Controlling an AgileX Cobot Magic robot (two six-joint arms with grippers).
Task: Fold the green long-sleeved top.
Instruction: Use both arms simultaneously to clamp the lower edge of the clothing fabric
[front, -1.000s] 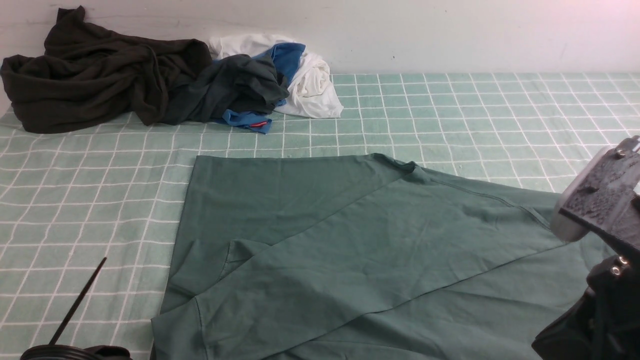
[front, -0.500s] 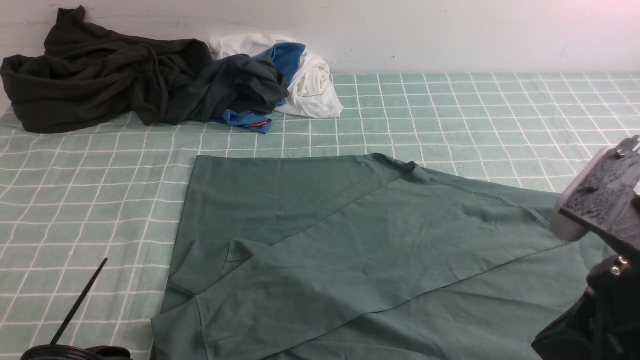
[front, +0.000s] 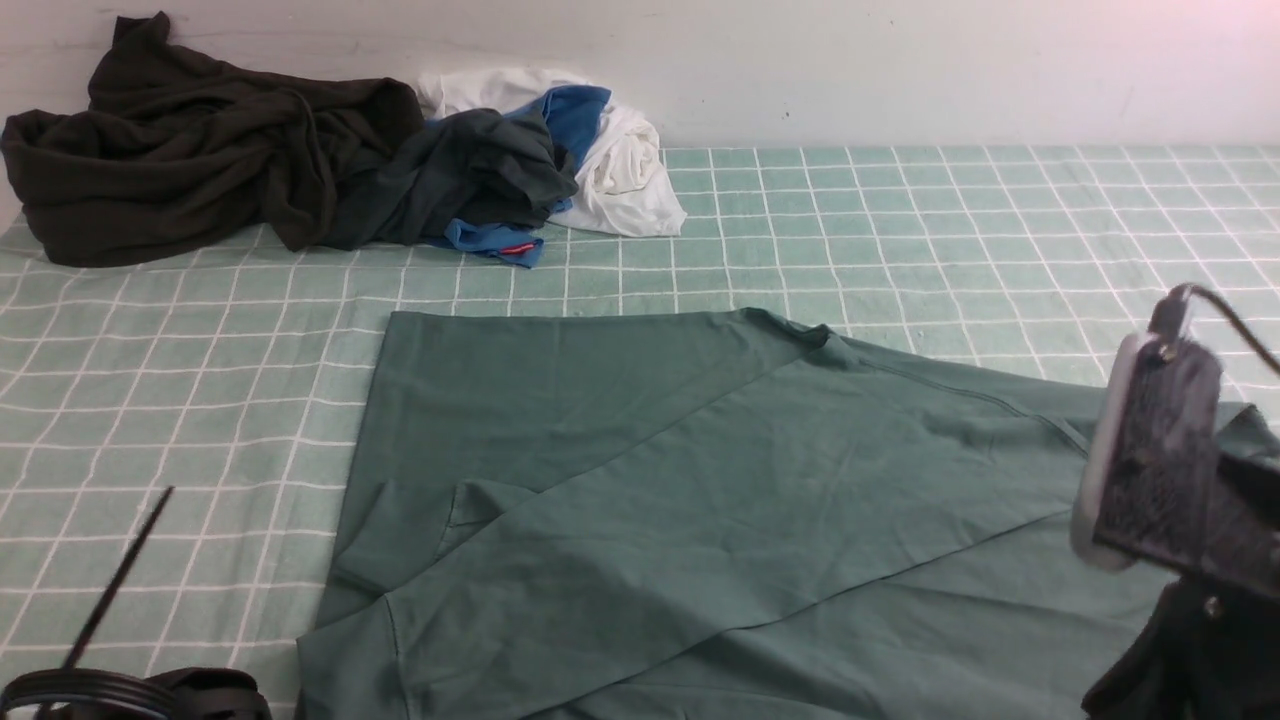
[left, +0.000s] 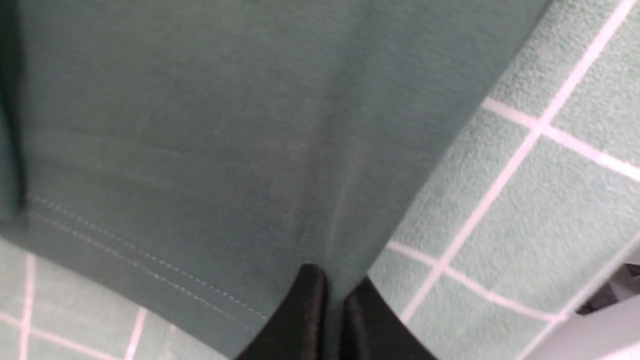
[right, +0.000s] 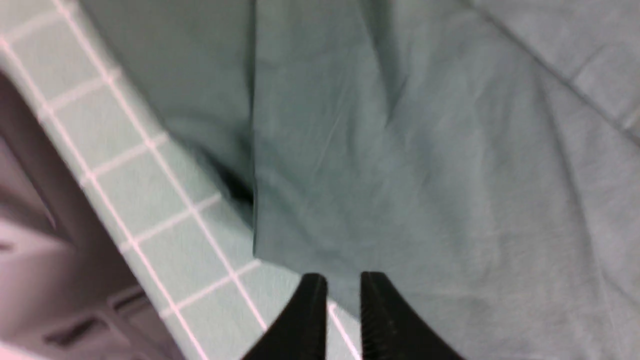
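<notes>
The green long-sleeved top lies spread on the checked cloth, its back up, with a sleeve folded across it; no logo shows. In the left wrist view my left gripper is shut on the top, pinching a fold near the stitched hem at the cloth's edge. In the right wrist view my right gripper stands with its jaws a little apart over the edge of the top; the checked cloth shows between the fingers. In the front view the right arm's wrist shows, at the top's right side.
A blackish-olive garment and a dark grey-green garment with blue and white cloth lie heaped at the back left by the wall. The green checked table cloth covers the table. Part of the left arm shows at the bottom left.
The right arm's wrist has turned and shifted left and down over the top's right side. The left arm's cable has moved left, and the top's near left corner has shifted slightly.
</notes>
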